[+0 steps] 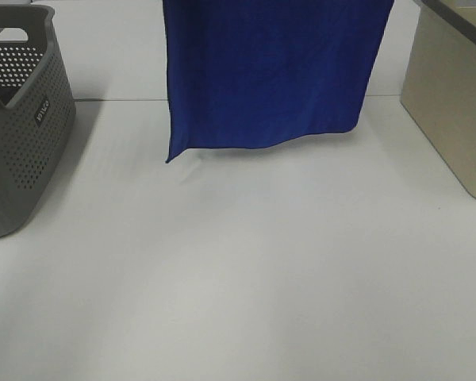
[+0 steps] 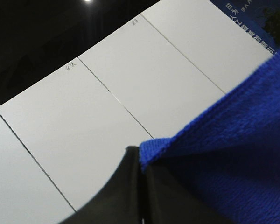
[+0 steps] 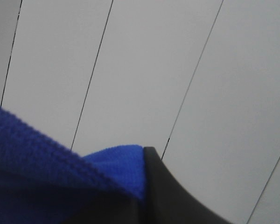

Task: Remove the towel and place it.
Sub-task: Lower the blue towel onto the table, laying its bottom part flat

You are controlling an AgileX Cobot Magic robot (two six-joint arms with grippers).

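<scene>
The royal-blue towel [image 1: 270,71] hangs spread out from above the top edge of the exterior high view, its lower hem clear of the white table. Both grippers are out of that view. In the left wrist view my left gripper [image 2: 142,179] is shut on a top corner of the towel [image 2: 233,140], with white wall panels behind. In the right wrist view my right gripper [image 3: 142,196] is shut on the other top corner of the towel [image 3: 42,163]. No white tag shows.
A grey perforated basket [image 1: 20,119] stands at the left edge of the table. A beige bin [image 1: 452,103] stands at the right edge. The white table [image 1: 246,270] lies below the towel.
</scene>
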